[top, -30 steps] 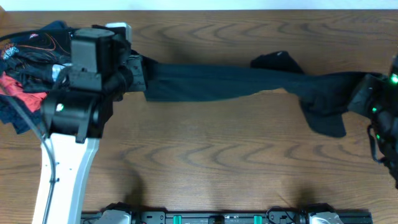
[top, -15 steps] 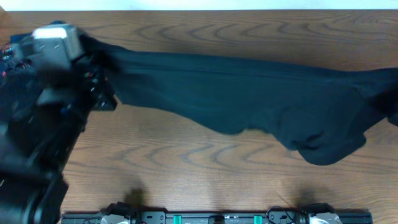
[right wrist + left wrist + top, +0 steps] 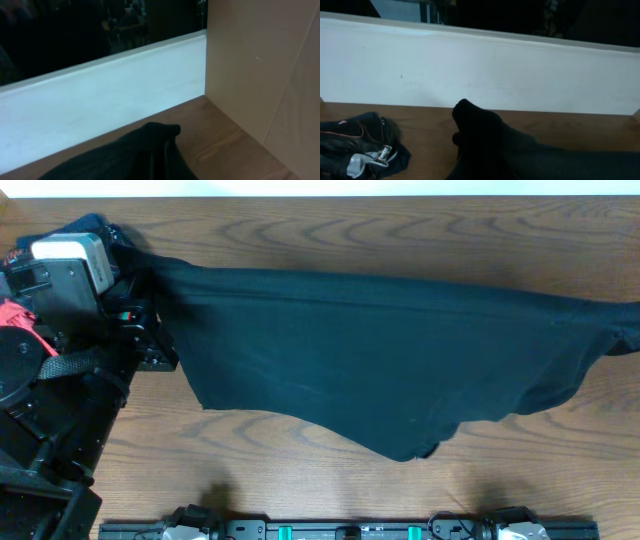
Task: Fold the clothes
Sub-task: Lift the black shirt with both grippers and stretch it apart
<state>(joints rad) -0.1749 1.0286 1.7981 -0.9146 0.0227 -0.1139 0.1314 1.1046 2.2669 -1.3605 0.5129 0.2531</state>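
Note:
A large black T-shirt (image 3: pixel 380 350) hangs spread wide above the wooden table (image 3: pixel 300 470), stretched from left to right, with its lower edge sagging toward the front. My left gripper (image 3: pixel 152 288) is shut on the shirt's left corner. In the left wrist view the bunched cloth (image 3: pixel 485 135) covers the jaws. My right gripper (image 3: pixel 165 150) is shut on the shirt's right corner, and dark fabric (image 3: pixel 125 155) wraps its fingers. That gripper lies beyond the right edge of the overhead view. Other clothes (image 3: pixel 22 315), red and navy, lie piled at the far left, also seen as a dark heap (image 3: pixel 357 145).
A white wall (image 3: pixel 480 70) runs along the table's back edge. A light-brown panel (image 3: pixel 260 65) stands upright close to the right gripper. The left arm's bulk (image 3: pixel 50 430) fills the near left corner. A black rail (image 3: pixel 350 530) lines the front edge.
The shirt went from a narrow twisted band to a broad spread sheet. The left arm pulled further left and the right arm left the overhead view to the right.

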